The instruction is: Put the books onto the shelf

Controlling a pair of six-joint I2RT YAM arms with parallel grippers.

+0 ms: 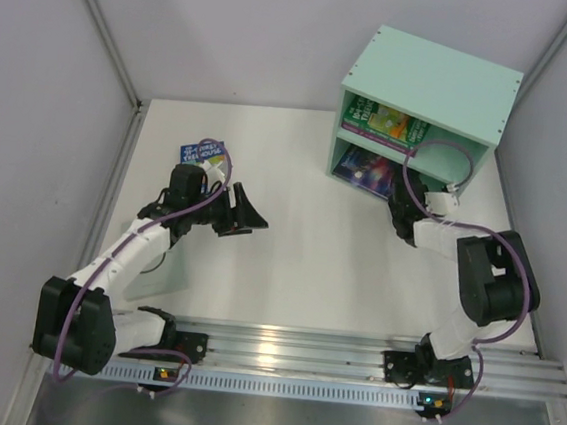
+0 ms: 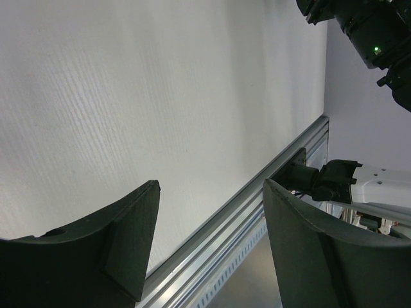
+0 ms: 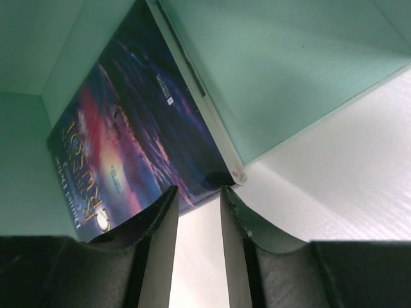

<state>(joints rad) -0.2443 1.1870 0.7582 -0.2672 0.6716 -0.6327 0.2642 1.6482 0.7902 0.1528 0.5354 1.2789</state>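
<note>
Well left of the shelf [image 1: 447,83], the blue book [image 1: 202,152] lies on the table by the left gripper [image 1: 243,212], whose fingers are spread wide and empty. The shelf's upper compartment holds a green book [image 1: 378,119], the lower a dark book [image 3: 128,128]. The right gripper [image 3: 197,192], fingers narrowly apart at its corner, could snag that book and drag it out.

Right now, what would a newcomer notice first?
The mint-green shelf stands far right, with a green book in its upper compartment and a dark blue-purple book in the lower one. The right hand is at that book's corner. A blue book lies far left, near the left hand.
</note>
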